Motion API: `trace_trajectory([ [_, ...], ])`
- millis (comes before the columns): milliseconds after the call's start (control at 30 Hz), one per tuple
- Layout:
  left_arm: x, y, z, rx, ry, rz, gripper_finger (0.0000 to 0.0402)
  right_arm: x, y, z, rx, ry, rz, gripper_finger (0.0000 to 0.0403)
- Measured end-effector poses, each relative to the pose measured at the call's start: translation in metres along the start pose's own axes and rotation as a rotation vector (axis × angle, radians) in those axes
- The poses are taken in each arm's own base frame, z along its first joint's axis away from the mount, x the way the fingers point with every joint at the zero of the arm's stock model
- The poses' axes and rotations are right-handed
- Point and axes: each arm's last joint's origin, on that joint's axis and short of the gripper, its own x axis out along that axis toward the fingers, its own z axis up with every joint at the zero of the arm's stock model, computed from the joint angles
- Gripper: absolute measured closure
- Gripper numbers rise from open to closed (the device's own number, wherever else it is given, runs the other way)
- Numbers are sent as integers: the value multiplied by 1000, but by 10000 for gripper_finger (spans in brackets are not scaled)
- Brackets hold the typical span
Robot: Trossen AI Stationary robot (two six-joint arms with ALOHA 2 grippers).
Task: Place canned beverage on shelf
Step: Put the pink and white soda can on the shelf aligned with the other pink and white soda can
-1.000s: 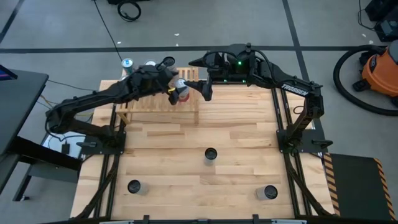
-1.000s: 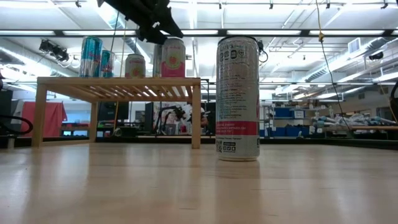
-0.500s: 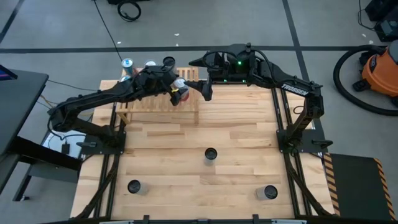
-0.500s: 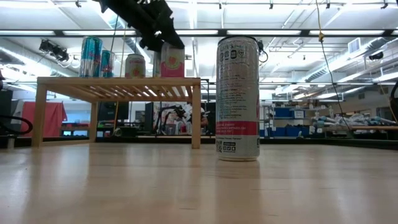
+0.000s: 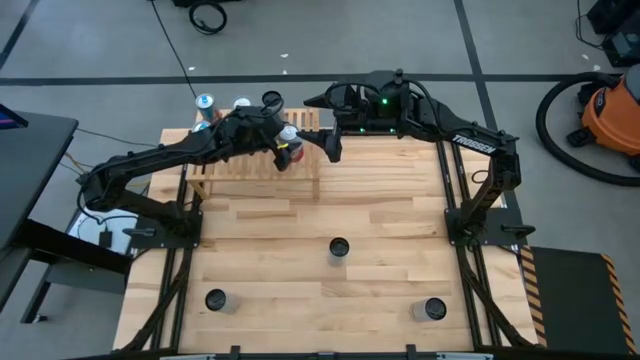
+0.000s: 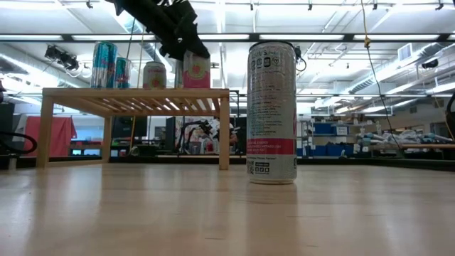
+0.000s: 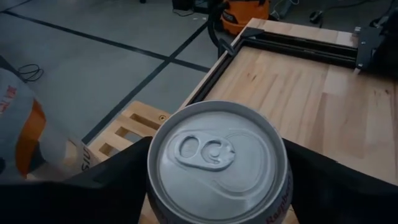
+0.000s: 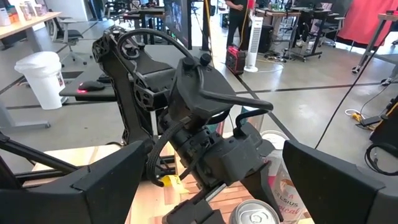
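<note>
My left gripper [image 5: 284, 141] is shut on a pink-and-white can [image 6: 197, 71] over the right end of the light-wood slatted shelf [image 5: 250, 160]. The can's silver top [image 7: 217, 155] fills the left wrist view. Its bottom is level with the shelf's top [image 6: 135, 91]; I cannot tell whether it rests there. Three more cans [image 6: 104, 64] stand on the shelf to its left. My right gripper [image 5: 330, 148] is open and empty just right of the shelf, and its wrist view shows the pink can [image 8: 283, 180]. My left gripper pinches the can between its two fingers [image 7: 115, 180], on opposite sides of the can's wall just below the top rim [image 7: 152, 186]. The fingers come from above, slanting down from the table's left. The can stays upright, its bottom at the level of the shelf's slats.
A tall white can [image 6: 271, 110] stands on the table mid-way [image 5: 339, 247], with two more cans near the front left [image 5: 216, 299] and front right [image 5: 434, 309]. Bare wood lies between them and the shelf.
My left gripper has come down a little over the pink can. The can has stayed in place, its bottom level with the shelf's top. The gripper has just closed on it.
</note>
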Motion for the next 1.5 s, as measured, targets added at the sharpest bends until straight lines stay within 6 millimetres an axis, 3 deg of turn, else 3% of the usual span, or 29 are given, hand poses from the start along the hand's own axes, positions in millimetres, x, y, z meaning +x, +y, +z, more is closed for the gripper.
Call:
trace_trajectory([
  [300,-9,1,0,19,7,0,103,0,0,-2,0,24,1,11],
  [633,-54,8,1,13,17,15,101,0,0,-6,1,61,2,11],
  [967,-92,17,-2,12,26,150,100,0,0,-6,1,61,2,11],
  [1500,-99,42,-14,-31,132,257,100,0,0,-6,1,61,3,11],
])
